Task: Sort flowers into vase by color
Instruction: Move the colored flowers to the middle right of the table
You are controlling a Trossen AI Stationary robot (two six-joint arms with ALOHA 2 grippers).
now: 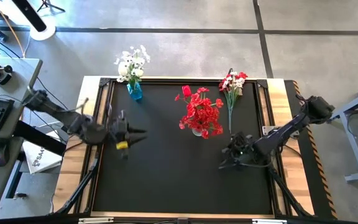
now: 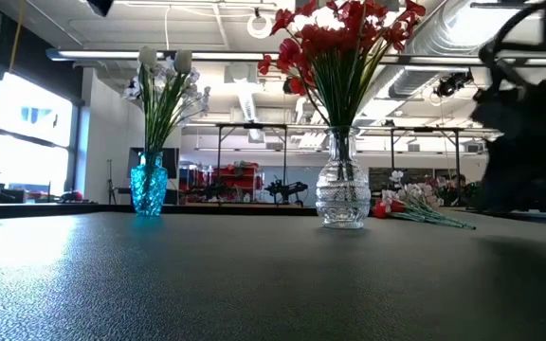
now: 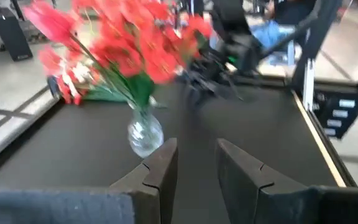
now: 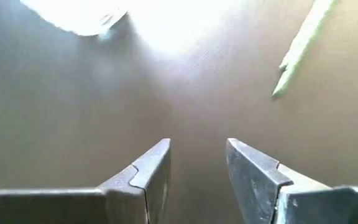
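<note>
Flowers [image 1: 231, 87] lie near open, empty right claw [image 1: 227, 157].

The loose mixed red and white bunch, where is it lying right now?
In the high view the loose bunch lies flat near the table's far edge on the right side, beside the clear vase of red flowers, beyond the right gripper.

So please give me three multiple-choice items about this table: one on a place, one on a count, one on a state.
1. Where does the loose mixed bunch lie?
A. flat on the mat, right of the clear vase
B. inside the blue vase
C. in the left hand

2. How many vases stand on the mat?
A. one
B. two
C. three

3. What is the right hand doing?
A. gripping a stem
B. open and empty
C. gripping a vase

Answers: 1 A, seen lying in the high view; 2 B, blue and clear; 3 B, only bare mat shows between its fingers.
</note>
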